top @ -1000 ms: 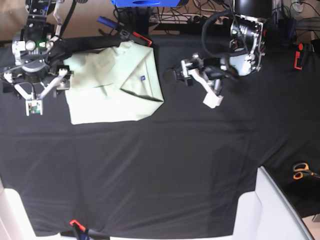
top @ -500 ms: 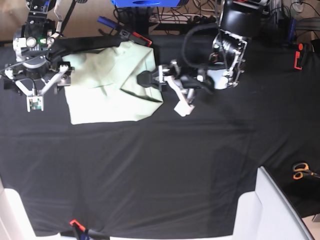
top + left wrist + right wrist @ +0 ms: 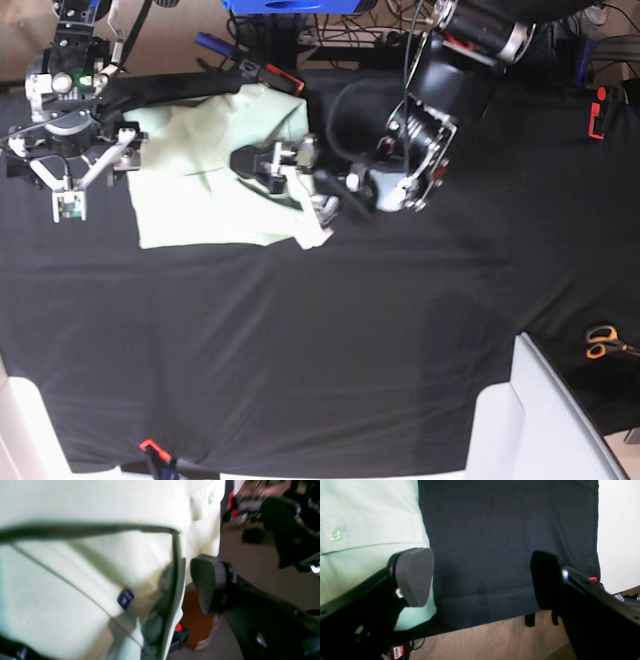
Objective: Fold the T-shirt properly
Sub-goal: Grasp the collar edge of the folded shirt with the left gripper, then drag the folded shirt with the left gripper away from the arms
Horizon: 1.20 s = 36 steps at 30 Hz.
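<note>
The pale green T-shirt (image 3: 200, 170) lies partly folded at the table's far left, its blue neck label (image 3: 125, 598) facing up. My left gripper (image 3: 283, 187) is down over the shirt's right side, jaws open. In the left wrist view one grey pad (image 3: 205, 580) stands just off the cloth's edge (image 3: 176, 580), and the other finger shows only as a dark shape behind the cloth. My right gripper (image 3: 482, 580) is wide open at the shirt's left edge. One pad (image 3: 415, 576) hangs over the T-shirt (image 3: 370, 517), the other over the black covering (image 3: 495, 530).
Black covering (image 3: 300, 330) spans the table. Orange-handled scissors (image 3: 600, 342) lie at the right edge, a red clamp (image 3: 597, 112) at the far right. A white object (image 3: 545, 420) sits at the lower right corner. Clamps (image 3: 270, 72) and cables line the far edge.
My left arm has swept left from the middle of the table until its gripper is over the shirt's right side. The right gripper has barely shifted.
</note>
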{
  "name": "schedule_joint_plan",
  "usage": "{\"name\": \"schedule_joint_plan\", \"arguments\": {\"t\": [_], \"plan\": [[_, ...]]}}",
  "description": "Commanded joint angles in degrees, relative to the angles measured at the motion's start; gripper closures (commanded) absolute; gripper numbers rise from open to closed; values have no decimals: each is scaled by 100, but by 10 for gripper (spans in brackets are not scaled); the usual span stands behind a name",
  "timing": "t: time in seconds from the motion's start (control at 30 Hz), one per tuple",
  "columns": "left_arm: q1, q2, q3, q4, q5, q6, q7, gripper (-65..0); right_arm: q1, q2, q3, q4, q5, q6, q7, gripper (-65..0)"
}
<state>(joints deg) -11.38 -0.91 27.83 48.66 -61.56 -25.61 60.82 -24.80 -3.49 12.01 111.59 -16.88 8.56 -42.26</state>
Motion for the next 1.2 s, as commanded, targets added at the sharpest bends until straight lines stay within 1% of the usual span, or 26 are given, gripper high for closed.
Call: {"name": "schedule_joint_plan", "arguments": {"t": [0.0, 0.1, 0.17, 0.23, 0.27, 0.3, 0.33, 0.37, 0.53, 0.6, 0.73, 0.9, 1.07, 1.17], "plan": [[-71, 113, 140, -97, 341, 147, -3, -452, 14, 10, 17, 107, -39, -34, 107, -576], [-247, 148, 351, -431, 341, 147, -3, -452, 14, 10, 17, 107, -39, -34, 107, -576], [-317, 236, 412, -563, 341, 147, -3, -450, 14, 10, 17, 107, -39, -34, 107, -576], [-352, 245, 412, -669, 341, 147, -3, -448, 14, 10, 17, 107, -39, -34, 107, -576], [-352, 245, 403, -695, 341, 147, -3, -445, 14, 10, 17, 107, -39, -34, 107, -576], [-352, 245, 403, -704, 341, 147, -3, -423, 14, 10, 17, 107, -39, -34, 107, -576], [-352, 245, 403, -704, 341, 147, -3, -390, 14, 10, 17, 107, -39, -34, 107, -576], [-352, 245, 403, -704, 341, 147, -3, -339, 14, 10, 17, 107, -39, -34, 107, -576], [-352, 253, 395, -844, 341, 147, -3, -12, 14, 10, 17, 107, -39, -34, 107, -576], [-352, 253, 395, -897, 341, 147, -20, 0, 14, 10, 17, 107, -39, -34, 107, -576], [-335, 253, 403, -897, 341, 147, -310, 0, 14, 10, 17, 107, -39, -34, 107, -576], [-379, 236, 368, -801, 297, 147, -293, 0, 14, 10, 17, 98, -39, -34, 116, -576], [-625, 201, 386, -343, 323, 147, 340, 0, 14, 10, 17, 98, -39, -34, 116, -576], [-783, 60, 403, 35, 332, 147, 753, 0, 14, 10, 17, 98, -39, -34, 116, -576]]}}
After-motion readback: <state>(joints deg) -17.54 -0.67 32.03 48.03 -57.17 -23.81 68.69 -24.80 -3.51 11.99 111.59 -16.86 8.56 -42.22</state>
